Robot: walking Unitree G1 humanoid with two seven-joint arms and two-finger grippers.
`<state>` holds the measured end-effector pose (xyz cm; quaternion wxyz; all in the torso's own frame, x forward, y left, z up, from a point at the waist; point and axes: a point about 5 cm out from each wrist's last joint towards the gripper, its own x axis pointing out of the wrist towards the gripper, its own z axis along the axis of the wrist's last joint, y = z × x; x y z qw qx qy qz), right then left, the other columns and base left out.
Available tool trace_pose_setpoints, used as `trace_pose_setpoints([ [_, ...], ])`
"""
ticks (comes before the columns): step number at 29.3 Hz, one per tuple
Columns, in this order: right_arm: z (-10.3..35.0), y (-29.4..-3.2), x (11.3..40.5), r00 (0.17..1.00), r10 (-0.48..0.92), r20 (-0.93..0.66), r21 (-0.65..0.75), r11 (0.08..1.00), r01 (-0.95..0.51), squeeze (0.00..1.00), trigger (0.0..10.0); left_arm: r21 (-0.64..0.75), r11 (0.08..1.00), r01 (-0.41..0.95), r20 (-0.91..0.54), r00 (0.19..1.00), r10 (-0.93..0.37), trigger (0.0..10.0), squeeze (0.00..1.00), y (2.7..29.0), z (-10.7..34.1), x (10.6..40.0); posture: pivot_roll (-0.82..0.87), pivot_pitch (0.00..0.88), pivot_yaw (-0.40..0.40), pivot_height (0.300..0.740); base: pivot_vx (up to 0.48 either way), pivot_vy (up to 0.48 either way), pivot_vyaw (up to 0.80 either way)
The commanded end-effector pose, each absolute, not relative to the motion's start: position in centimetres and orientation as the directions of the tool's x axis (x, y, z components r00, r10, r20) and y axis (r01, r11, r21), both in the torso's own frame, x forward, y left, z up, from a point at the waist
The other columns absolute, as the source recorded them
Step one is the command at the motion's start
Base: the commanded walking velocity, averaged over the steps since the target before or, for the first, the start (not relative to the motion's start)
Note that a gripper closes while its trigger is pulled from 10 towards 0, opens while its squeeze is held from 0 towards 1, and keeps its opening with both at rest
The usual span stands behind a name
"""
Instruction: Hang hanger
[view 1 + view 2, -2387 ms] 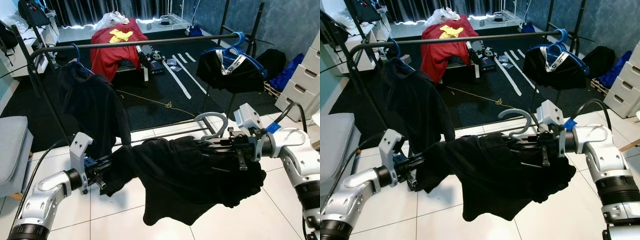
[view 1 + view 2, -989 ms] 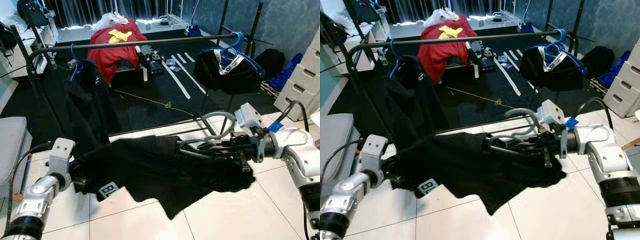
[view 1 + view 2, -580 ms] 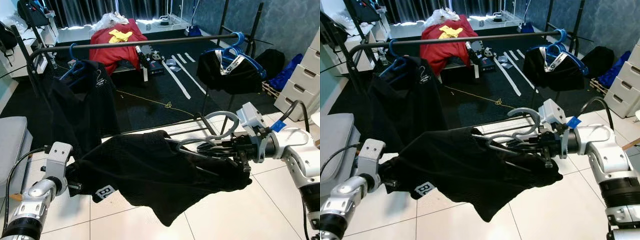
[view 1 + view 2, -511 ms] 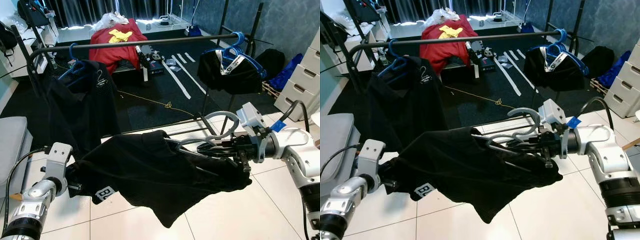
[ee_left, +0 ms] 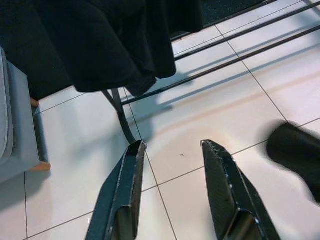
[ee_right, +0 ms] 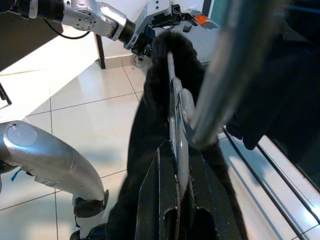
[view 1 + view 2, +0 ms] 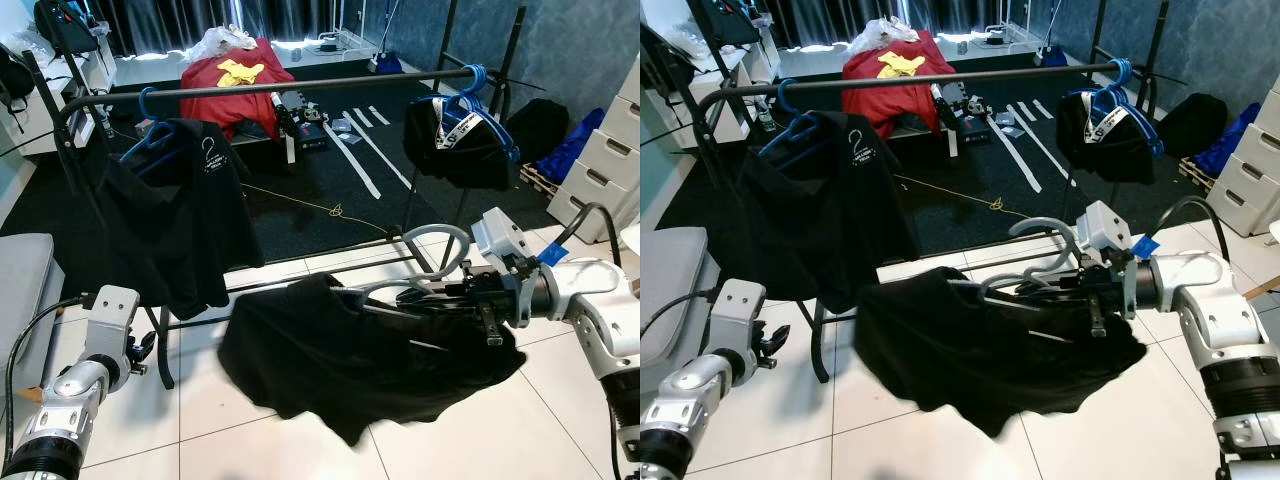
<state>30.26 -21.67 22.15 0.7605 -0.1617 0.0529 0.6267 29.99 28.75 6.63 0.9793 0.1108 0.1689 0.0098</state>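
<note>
Right gripper (image 7: 455, 298) is clamped on the grey hanger (image 7: 420, 272), held low and roughly flat in front of the rack, black garment (image 7: 350, 355) draped off it and sagging toward the tile floor (image 7: 500, 430). Left gripper (image 5: 172, 165) hangs spread apart with nothing in it, low by the rack's left leg. Rail (image 7: 300, 87) sits well above the hook (two other dark garments already hang on blue hangers at either end). Risks: the one-sided load could slide off the hanger arm while lifting, the hook could miss the rail from this flat angle, or the hem could snag the lower rack bars (image 7: 340, 262).
</note>
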Motion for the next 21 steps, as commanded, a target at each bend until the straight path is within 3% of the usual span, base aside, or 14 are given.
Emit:
trace_pose_setpoints([
  [1, 22.6, -21.7, 30.5, 0.233, 0.935, -0.268, -0.208, 0.18, -0.961, 0.0, 10.0, 0.224, 0.974, 0.024, -0.339, 0.939, 0.055, 10.0, 0.0, 28.8, 6.1, 29.5, -0.02, 0.038, 0.035, 0.74, 0.0, 0.0, 0.0],
  [3, 21.8, -21.8, 31.0, 0.313, 0.906, -0.284, -0.215, 0.258, -0.942, 0.0, 10.0, 0.221, 0.974, 0.058, -0.344, 0.939, 0.022, 10.0, 0.0, 28.8, 5.8, 29.1, -0.02, 0.046, 0.037, 0.74, 0.0, 0.0, 0.0],
  [6, 21.5, -21.9, 31.0, 0.336, 0.895, -0.294, -0.217, 0.28, -0.935, 0.0, 10.0, 0.218, 0.973, 0.07, -0.349, 0.937, 0.011, 10.0, 0.0, 28.8, 5.7, 28.9, -0.02, 0.046, 0.037, 0.74, 0.0, 0.0, 0.0],
  [7, 20.6, -22.1, 31.3, 0.394, 0.866, -0.309, -0.21, 0.342, -0.916, 0.0, 10.0, 0.22, 0.972, 0.083, -0.356, 0.935, 0.001, 10.0, 0.0, 28.8, 5.5, 28.6, -0.02, 0.046, 0.039, 0.74, 0.0, 0.0, 0.0],
  [8, 20.6, -22.1, 31.3, 0.394, 0.866, -0.309, -0.21, 0.342, -0.916, 0.0, 10.0, 0.22, 0.972, 0.083, -0.356, 0.935, 0.001, 10.0, 0.0, 28.8, 5.5, 28.6, -0.02, 0.046, 0.039, 0.74, 0.0, 0.0, 0.0],
  [9, 19.1, -22.4, 31.8, 0.492, 0.812, -0.314, -0.162, 0.465, -0.87, 0.0, 10.0, 0.223, 0.971, 0.088, -0.36, 0.933, -0.002, 10.0, 0.0, 28.8, 5.3, 28.3, -0.02, 0.041, 0.04, 0.74, 0.0, 0.0, 0.0],
  [10, 19.1, -22.4, 31.8, 0.492, 0.812, -0.314, -0.162, 0.465, -0.87, 0.0, 10.0, 0.223, 0.971, 0.088, -0.36, 0.933, -0.002, 10.0, 0.0, 28.8, 5.3, 28.3, -0.02, 0.041, 0.04, 0.74, 0.0, 0.0, 0.0],
  [11, 17.6, -22.7, 32.1, 0.568, 0.756, -0.325, -0.12, 0.562, -0.818, 0.0, 10.0, 0.218, 0.972, 0.092, -0.361, 0.933, -0.007, 10.0, 0.0, 28.6, 5.2, 28.1, -0.01, 0.046, 0.039, 0.74, 0.0, 0.0, 0.0],
  [12, 17.6, -22.7, 32.1, 0.568, 0.756, -0.325, -0.12, 0.562, -0.818, 0.0, 10.0, 0.218, 0.972, 0.092, -0.361, 0.933, -0.007, 10.0, 0.0, 28.6, 5.2, 28.1, -0.01, 0.046, 0.039, 0.74, 0.0, 0.0, 0.0],
  [14, 14.2, -23.4, 32.4, 0.69, 0.616, -0.381, -0.064, 0.727, -0.684, 0.0, 10.0, 0.202, 0.972, 0.117, -0.352, 0.935, -0.039, 10.0, 0.0, 27.3, 5.0, 28.2, -0.01, 0.044, 0.03, 0.74, 0.0, 0.0, 0.0],
  [16, 14.2, -23.4, 32.4, 0.69, 0.616, -0.381, -0.064, 0.727, -0.684, 0.0, 10.0, 0.202, 0.972, 0.117, -0.352, 0.935, -0.039, 10.0, 0.0, 27.3, 5.0, 28.2, -0.01, 0.044, 0.03, 0.74, 0.0, 0.0, 0.0],
  [18, 10.9, -23.8, 32.6, 0.799, 0.427, -0.423, -0.084, 0.86, -0.504, 0.0, 10.0, 0.152, 0.984, 0.088, -0.35, 0.936, -0.03, 10.0, 0.0, 25.2, 4.5, 28.8, -0.01, 0.045, 0.021, 0.74, 0.0, 0.0, 0.0],
  [19, 8.3, -23.2, 32.6, 0.859, 0.259, -0.443, -0.101, 0.937, -0.334, 0.0, 10.0, 0.069, 0.997, 0.033, -0.375, 0.927, -0.005, 10.0, 0.0, 23.3, 4.0, 29.3, -0.01, 0.048, 0.023, 0.74, 0.0, 0.0, 0.0],
  [21, 7.1, -22.5, 32.5, 0.846, 0.222, -0.485, -0.109, 0.944, -0.311, 0.0, 10.0, 0.042, 0.999, 0.022, -0.387, 0.922, -0.004, 10.0, 0.0, 22.4, 3.9, 29.5, -0.01, 0.048, 0.024, 0.74, 0.0, 0.0, 0.0],
])
